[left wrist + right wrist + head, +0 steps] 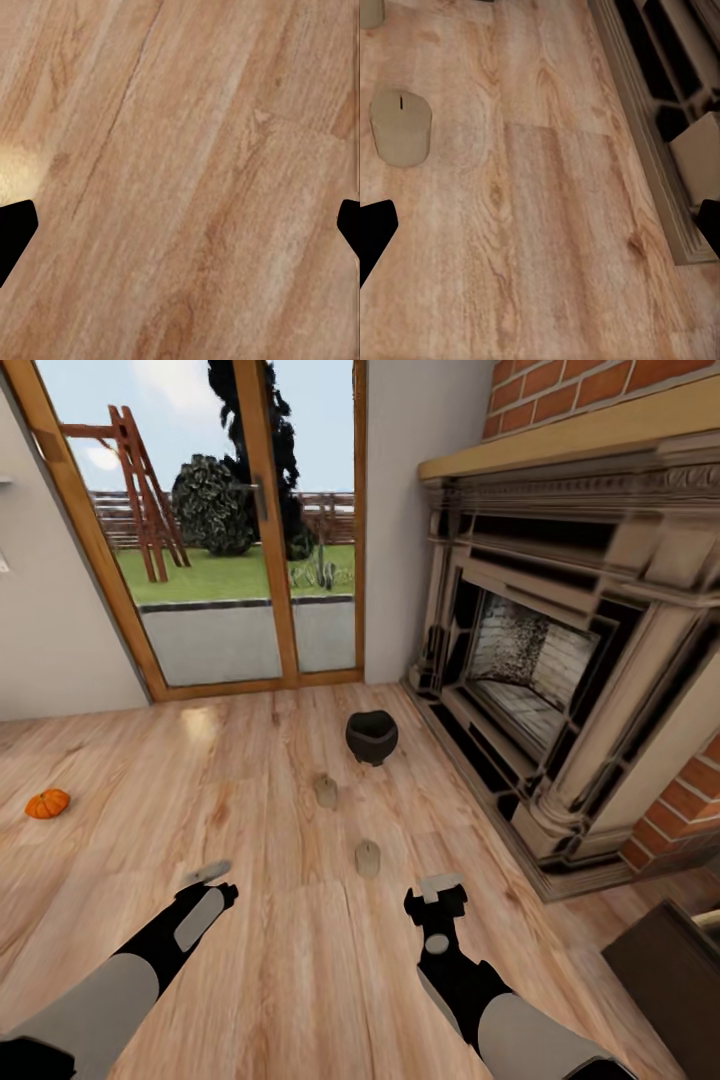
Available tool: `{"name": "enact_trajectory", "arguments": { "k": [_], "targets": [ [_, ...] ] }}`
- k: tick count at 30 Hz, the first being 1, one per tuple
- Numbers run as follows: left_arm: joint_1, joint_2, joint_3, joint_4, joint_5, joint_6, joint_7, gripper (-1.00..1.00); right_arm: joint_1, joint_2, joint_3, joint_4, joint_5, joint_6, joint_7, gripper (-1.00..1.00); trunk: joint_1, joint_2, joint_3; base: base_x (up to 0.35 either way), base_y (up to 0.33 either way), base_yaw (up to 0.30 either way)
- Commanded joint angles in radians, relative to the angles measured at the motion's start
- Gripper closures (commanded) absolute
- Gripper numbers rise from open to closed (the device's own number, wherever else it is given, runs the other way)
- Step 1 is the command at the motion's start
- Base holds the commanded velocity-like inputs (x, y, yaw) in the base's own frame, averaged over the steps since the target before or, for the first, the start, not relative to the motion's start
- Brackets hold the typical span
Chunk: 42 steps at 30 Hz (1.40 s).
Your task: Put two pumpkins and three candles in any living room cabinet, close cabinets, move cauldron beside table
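An orange pumpkin lies on the wood floor at the far left. Two grey-olive candles stand upright on the floor ahead: one farther off, one just beyond my right gripper. The black cauldron sits behind them near the fireplace. In the right wrist view the nearer candle stands off to the side of my open gripper, apart from its fingers. My left gripper hangs open over bare boards. A corner of the dark brown cabinet shows at the lower right.
A large stone fireplace with a raised hearth edge runs along the right. Glass patio doors in a wooden frame close the far wall. Open floor lies between me and the pumpkin.
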<state>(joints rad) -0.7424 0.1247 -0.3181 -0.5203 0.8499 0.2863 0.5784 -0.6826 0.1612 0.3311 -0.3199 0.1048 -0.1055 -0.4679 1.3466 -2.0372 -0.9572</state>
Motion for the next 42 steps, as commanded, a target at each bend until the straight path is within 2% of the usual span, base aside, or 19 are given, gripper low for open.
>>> {"name": "enact_trajectory", "arguments": {
  "k": [1, 5, 12, 14, 15, 16, 21, 25, 26, 28, 32, 33, 34, 37, 39, 42],
  "targets": [
    [0.0, -0.001, -0.003, 0.0, 0.0, -0.001, 0.0, -1.0, 0.0, 0.0, 0.0, 0.0, 0.0, 0.016, 0.001, -1.0, 0.0, 0.0, 0.0, 0.34, 0.0, 0.0],
    [0.0, -0.002, -0.042, -0.005, 0.0, -0.002, 0.0, -1.0, 0.0, 0.001, 0.001, -0.003, 0.0, 0.065, 0.004, -1.0, 0.0, 0.0, 0.0, 0.34, 0.0, 0.0],
    [-0.002, -0.001, -0.04, -0.024, 0.006, 0.003, 0.004, -1.0, -0.001, 0.0, -0.001, -0.058, -0.004, 0.2, 0.005, -1.0, 0.0, 0.0, 0.0, 0.34, 0.0, 0.0],
    [-0.003, 0.0, -0.006, -0.095, 0.009, 0.005, 0.007, -1.0, -0.002, 0.0, -0.001, -0.085, -0.005, 0.272, 0.005, -1.0, 0.0, 0.0, 0.0, 0.34, 0.0, 0.0],
    [-0.003, 0.002, 0.008, -0.108, 0.009, 0.003, 0.007, -1.0, -0.002, 0.0, -0.001, -0.087, -0.004, 0.28, 0.005, -1.0, 0.0, 0.0, 0.0, 0.34, 0.0, 0.0],
    [-0.002, 0.006, 0.037, -0.121, 0.009, -0.001, 0.004, -1.0, -0.002, 0.0, -0.001, -0.089, -0.004, 0.288, 0.005, -1.0, 0.0, 0.0, 0.0, 0.34, 0.0, 0.0],
    [-0.002, 0.006, 0.066, -0.13, 0.003, -0.006, 0.001, -1.0, -0.002, 0.001, 0.001, -0.091, -0.004, 0.296, 0.009, -1.0, 0.0, 0.0, 0.0, 0.34, 0.0, 0.0],
    [-0.002, 0.006, 0.067, -0.132, 0.001, -0.003, 0.001, -1.0, -0.002, 0.0, 0.005, -0.091, -0.001, 0.34, 0.115, -1.0, 0.0, 0.0, 0.0, 0.34, 0.0, 0.0],
    [-0.002, 0.006, 0.068, -0.133, 0.0, -0.003, 0.001, -1.0, -0.002, -0.001, 0.007, -0.091, 0.0, 0.378, 0.167, -1.0, 0.0, 0.0, 0.0, 0.34, 0.0, 0.0],
    [-0.002, 0.007, 0.069, -0.134, 0.0, -0.002, 0.001, -1.0, -0.002, 0.0, 0.009, -0.103, -0.001, 0.44, 0.226, -1.0, 0.0, 0.0, 0.0, 0.34, 0.0, 0.0],
    [-0.002, 0.008, 0.07, -0.135, 0.0, -0.001, 0.004, -1.0, -0.002, 0.001, 0.009, -0.141, -0.003, 0.509, 0.297, -1.0, 0.0, 0.0, 0.0, 0.336, 0.0, 0.0],
    [-0.002, 0.008, 0.07, -0.135, 0.0, -0.001, 0.004, -1.0, -0.001, 0.004, 0.009, -0.151, -0.003, 0.546, 0.315, -1.0, 0.0, 0.0, 0.0, 0.302, 0.0, 0.0],
    [-0.002, 0.01, 0.07, -0.135, 0.0, 0.0, 0.004, -1.0, -0.001, 0.013, 0.012, -0.168, -0.004, 0.633, 0.337, -1.0, 0.0, 0.0, 0.0, 0.193, 0.0, 0.0],
    [-0.002, 0.011, 0.071, -0.135, 0.0, 0.001, 0.005, -1.0, -0.001, 0.013, 0.016, -0.194, -0.005, 0.71, 0.367, -1.0, 0.0, 0.0, 0.0, 0.101, 0.0, 0.0],
    [-0.002, 0.009, 0.071, -0.135, 0.0, 0.002, 0.007, -1.0, -0.002, 0.013, 0.017, -0.209, -0.005, 0.735, 0.423, -1.0, 0.0, 0.0, 0.0, 0.015, 0.0, 0.0],
    [-0.002, 0.007, 0.067, -0.135, -0.001, 0.004, 0.009, -1.0, -0.003, 0.013, 0.017, -0.217, -0.005, 0.743, 0.457, -1.0, 0.0, 0.0, 0.0, 0.006, 0.0, 0.0]
  ]
}}
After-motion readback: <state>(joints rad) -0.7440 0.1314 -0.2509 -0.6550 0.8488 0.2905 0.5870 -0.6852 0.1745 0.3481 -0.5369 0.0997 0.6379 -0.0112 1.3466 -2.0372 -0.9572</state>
